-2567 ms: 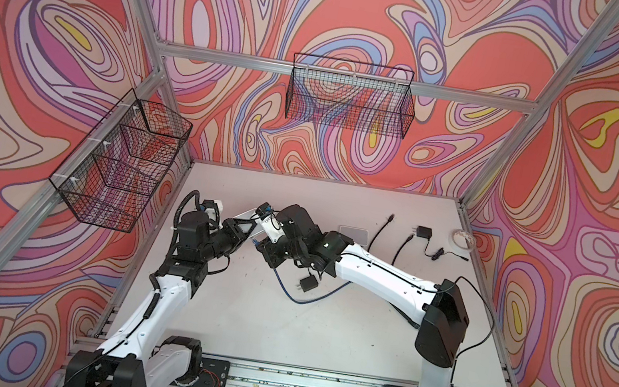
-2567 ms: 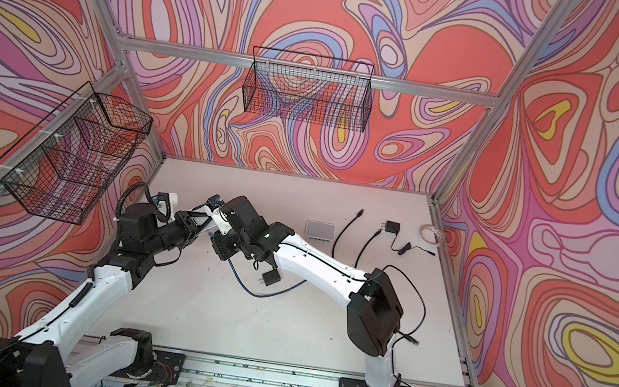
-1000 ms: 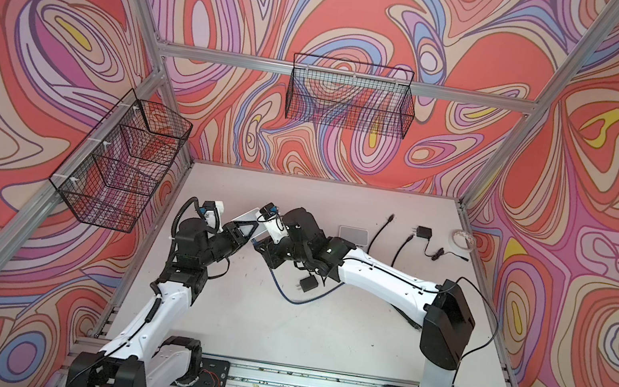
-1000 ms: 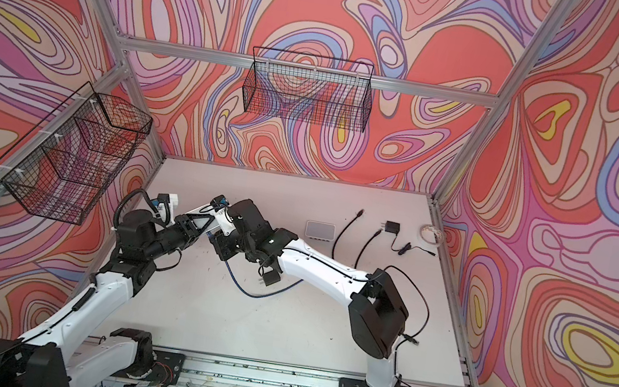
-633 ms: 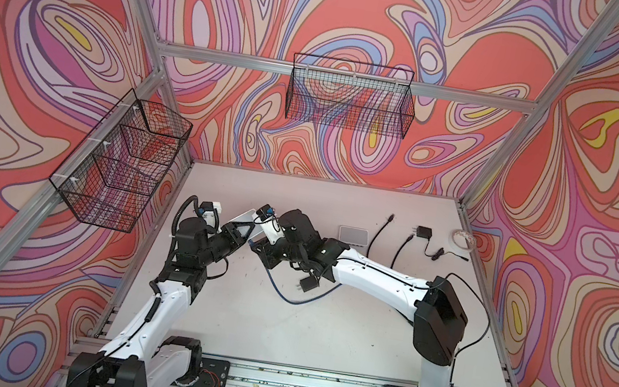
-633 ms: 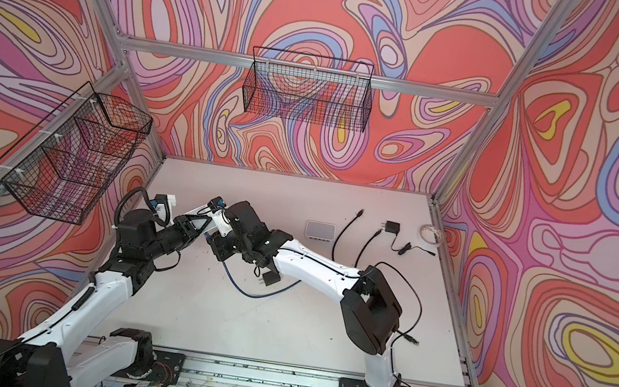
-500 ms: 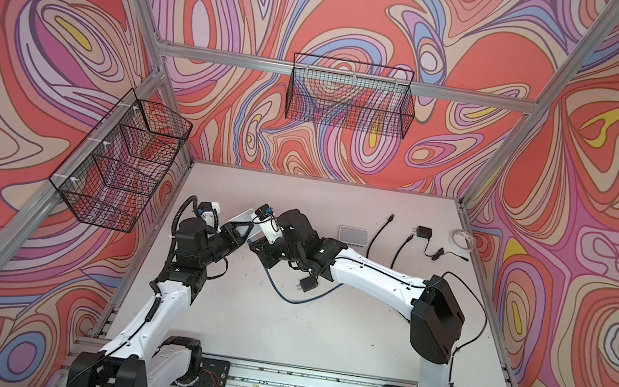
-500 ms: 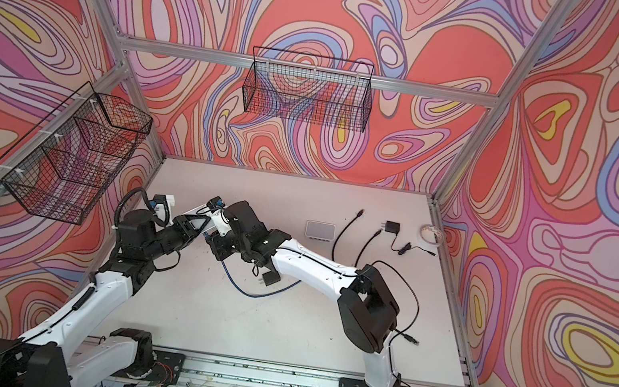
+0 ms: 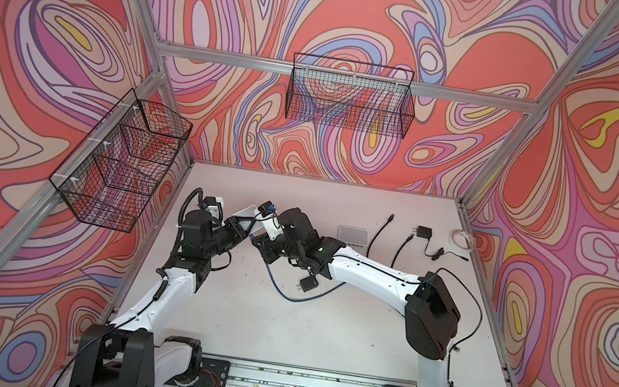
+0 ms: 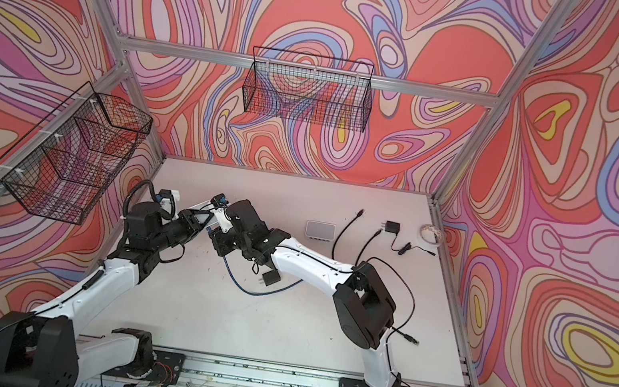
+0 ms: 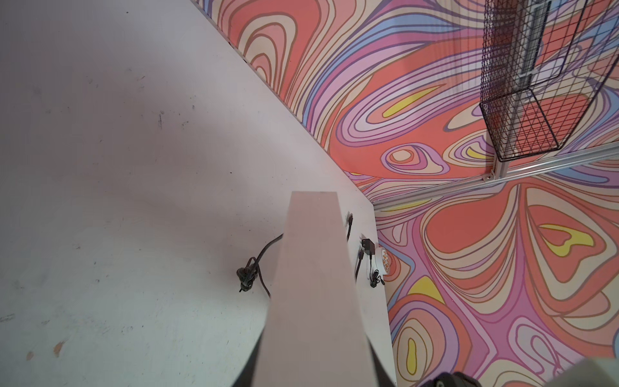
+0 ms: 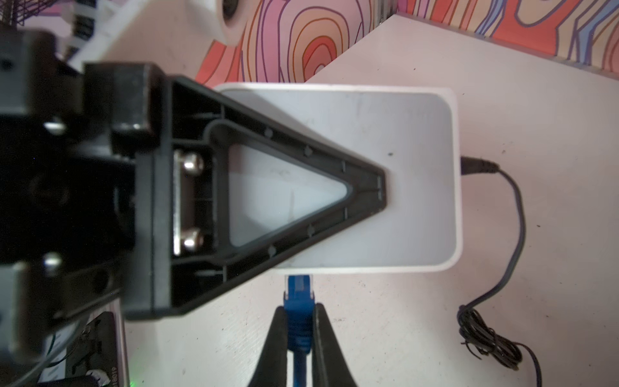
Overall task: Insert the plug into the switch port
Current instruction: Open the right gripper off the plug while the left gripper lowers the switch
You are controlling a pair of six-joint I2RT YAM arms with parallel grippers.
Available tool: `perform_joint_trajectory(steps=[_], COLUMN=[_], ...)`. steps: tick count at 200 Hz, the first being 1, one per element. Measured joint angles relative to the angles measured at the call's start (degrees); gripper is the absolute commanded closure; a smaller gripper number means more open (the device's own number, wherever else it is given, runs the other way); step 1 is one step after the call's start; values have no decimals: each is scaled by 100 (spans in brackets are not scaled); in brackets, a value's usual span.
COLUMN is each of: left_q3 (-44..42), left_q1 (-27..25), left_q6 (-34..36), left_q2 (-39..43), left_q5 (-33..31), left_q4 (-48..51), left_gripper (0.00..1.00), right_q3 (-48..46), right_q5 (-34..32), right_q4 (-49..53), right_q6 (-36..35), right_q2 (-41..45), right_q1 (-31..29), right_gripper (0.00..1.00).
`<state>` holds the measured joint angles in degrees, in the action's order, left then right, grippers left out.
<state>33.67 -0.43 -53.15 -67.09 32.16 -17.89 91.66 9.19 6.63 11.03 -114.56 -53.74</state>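
My left gripper [image 9: 241, 230] is shut on the white switch [image 12: 385, 174] and holds it off the table; one of its black triangular fingers [image 12: 301, 201] lies across the flat face. In the left wrist view the switch [image 11: 315, 284] hides the jaws. My right gripper [image 12: 299, 313] is shut on the blue plug [image 12: 299, 301]. The plug's clear tip meets the edge of the switch; whether it sits in a port cannot be told. In both top views the grippers meet at the switch [image 9: 249, 216] [image 10: 204, 207], the right gripper [image 9: 264, 244] [image 10: 218, 239] just beside it. The blue cable [image 9: 276, 286] [image 10: 239, 282] trails onto the table.
A thin black power lead [image 12: 479, 166] is plugged into the switch's side and ends in a black adapter [image 9: 308, 284]. At the back lie a second grey box [image 9: 354, 234], black cables [image 9: 379, 235], a charger [image 9: 423, 233] and a tape roll [image 9: 462, 240]. Wire baskets [image 9: 122, 169] hang on the walls.
The right arm has shifted a little, keeping the blue plug close to the switch. The left gripper keeps the switch where it was.
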Motion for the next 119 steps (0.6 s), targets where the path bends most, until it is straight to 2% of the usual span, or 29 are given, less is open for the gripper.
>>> perform_joint_trajectory(steps=[26,70,108,119], left_q3=[127,334,490,490], left_q1=[-153,-201,-243,-208], left_q6=[-98,-153,11,72], left_q2=[-522,-1045,-1482,-1624], left_q5=[332,671,957,1008], left_q4=[-216,-352,-2,81], left_gripper=[100,100,100,100], right_q3=[-190,-511,-1244,-1456], right_q5=[-251,-560,-981,-1152], right_q4=[-267,-472,-883,-968], right_q6=[-15,-39,-118,-136], right_q2=[11,68,595,846], right_q1=[66,94,166,229], right_gripper=[74,69,55,54])
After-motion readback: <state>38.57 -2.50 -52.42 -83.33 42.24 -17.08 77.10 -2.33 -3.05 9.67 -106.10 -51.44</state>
